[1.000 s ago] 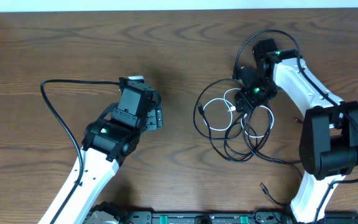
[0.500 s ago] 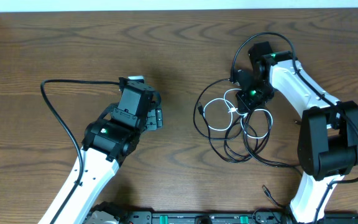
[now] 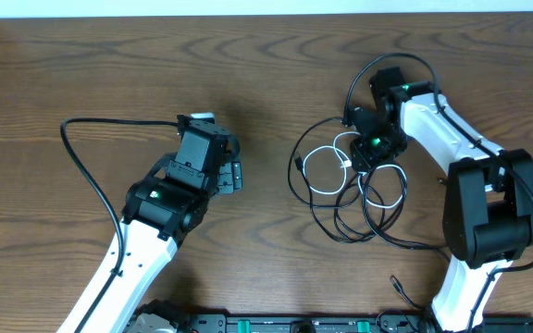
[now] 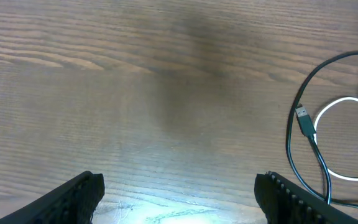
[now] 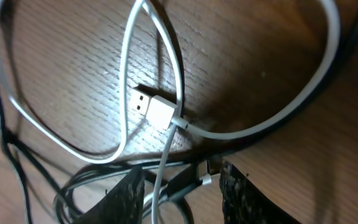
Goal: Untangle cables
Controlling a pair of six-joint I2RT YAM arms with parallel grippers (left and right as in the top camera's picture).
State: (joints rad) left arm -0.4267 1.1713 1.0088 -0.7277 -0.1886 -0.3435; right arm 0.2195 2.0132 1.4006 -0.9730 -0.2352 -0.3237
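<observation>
The cables lie in one loose tangle on the right half of the wooden table, several black loops overlapping each other with a single white cable coiled on the tangle's left side. The white cable's USB plug rests flat on the wood inside its own loop, with another strand of the same cable crossing just beside it. One black cable curves out furthest to the left and ends in a black USB plug, which lies on bare wood. Another black strand trails off toward the near edge, close to the right arm's base (its tip is too small to make out). The right gripper is down over the upper part of the tangle. Its fingers stand partly apart with the white cable and some black strands running between them. I cannot tell whether they are pinching those strands or only straddling them. The left gripper is well apart from the tangle, nearer the middle of the table. It hangs over bare wood with its jaws spread wide and nothing between them. A thick black lead loops out from the left arm across the table's left side.
</observation>
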